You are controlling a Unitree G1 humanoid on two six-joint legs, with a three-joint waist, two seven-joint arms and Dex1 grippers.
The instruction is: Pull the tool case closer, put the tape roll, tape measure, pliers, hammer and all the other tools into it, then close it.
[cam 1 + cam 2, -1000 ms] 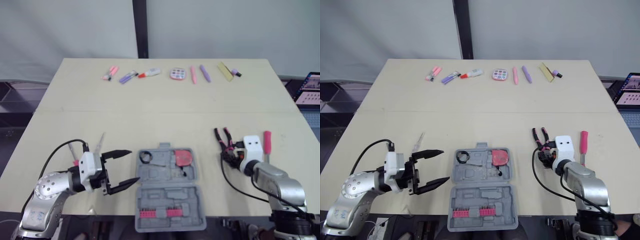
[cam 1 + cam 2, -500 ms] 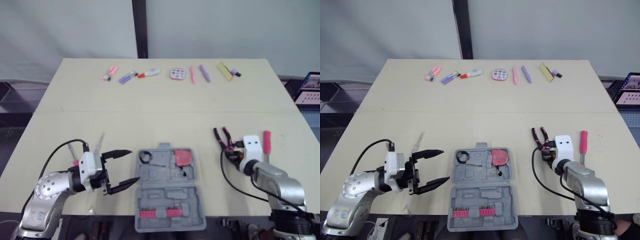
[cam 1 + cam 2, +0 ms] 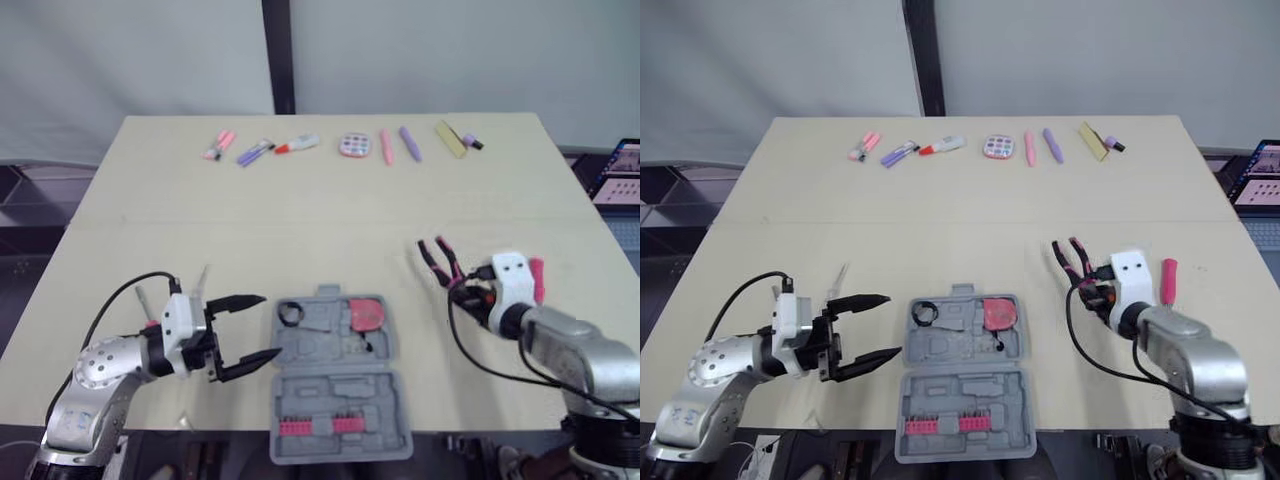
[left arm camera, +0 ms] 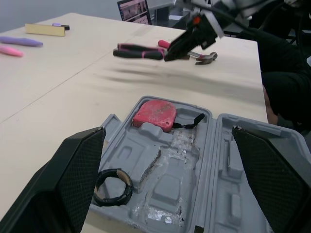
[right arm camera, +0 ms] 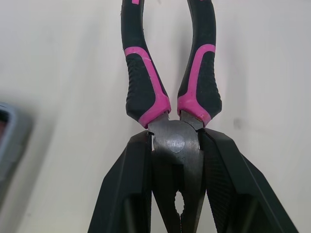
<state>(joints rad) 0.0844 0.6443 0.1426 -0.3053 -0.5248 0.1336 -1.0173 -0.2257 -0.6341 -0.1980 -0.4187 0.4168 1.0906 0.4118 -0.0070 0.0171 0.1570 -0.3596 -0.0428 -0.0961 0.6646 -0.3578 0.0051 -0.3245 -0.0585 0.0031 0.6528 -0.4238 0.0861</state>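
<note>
A: Pliers point(image 3: 1072, 262), where do you have them?
B: Your right gripper point(image 5: 176, 145) is clamped on their metal head, handles pointing toward the far edge, raised above the table point(image 3: 970, 230) to the right of the open tool case point(image 3: 960, 395).
A: And your left gripper point(image 3: 892, 324)?
B: Its fingers are spread wide, just left of the case. Tools sit inside: tape roll point(image 3: 926, 314), tape measure point(image 3: 1000, 313) and a row of pink bits. The hammer point(image 3: 1167, 280) lies beside your right gripper.

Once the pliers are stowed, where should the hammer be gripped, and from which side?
Probably the pink handle of the hammer, from above, with fingers across its width. It lies flat on the table with the handle pointing away from the robot, so that straight, narrow part is exposed. The right gripper, shut on the pliers, is nearest.
</note>
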